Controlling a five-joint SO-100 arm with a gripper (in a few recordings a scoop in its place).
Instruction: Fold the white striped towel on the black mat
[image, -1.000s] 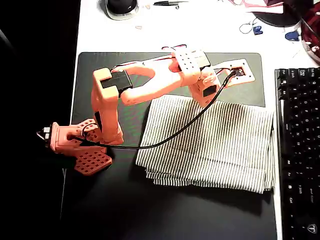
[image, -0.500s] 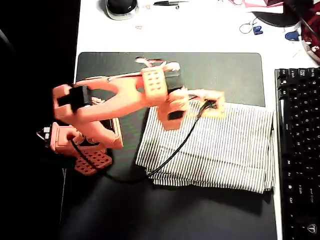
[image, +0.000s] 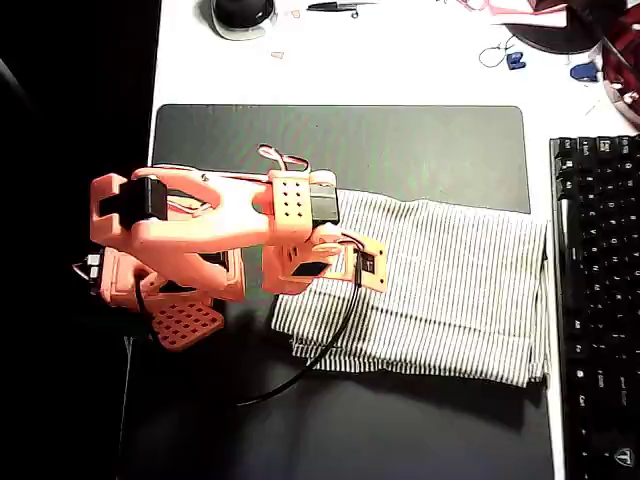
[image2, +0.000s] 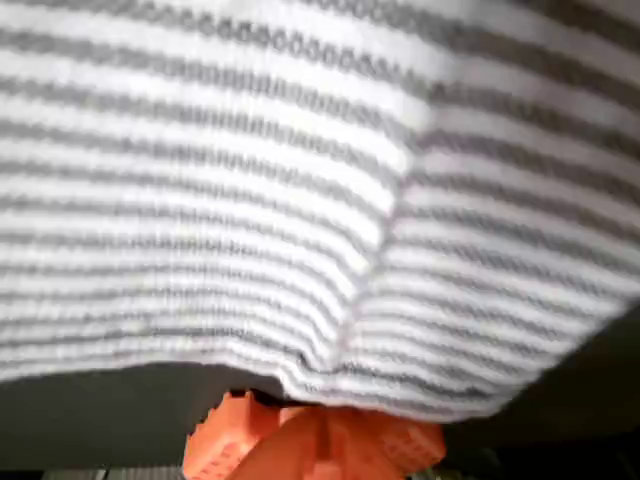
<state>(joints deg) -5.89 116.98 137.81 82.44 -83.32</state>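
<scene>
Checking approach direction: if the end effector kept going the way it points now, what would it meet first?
Most likely the towel, which sits close ahead in the wrist view; the end effector hangs over its left part. Depth is unclear.

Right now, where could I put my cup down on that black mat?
Bare black mat lies behind the white striped towel, and along the front strip. The left side is crowded by the orange arm and its cable.

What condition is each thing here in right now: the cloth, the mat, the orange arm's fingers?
white striped towel: folded in layers, lying flat on the mat, left part under the arm.
black mat: flat on the white desk, towel on it.
gripper: low over the towel's left part; whether the fingers are open or shut cannot be told.
keyboard: beside the mat, untouched.
</scene>
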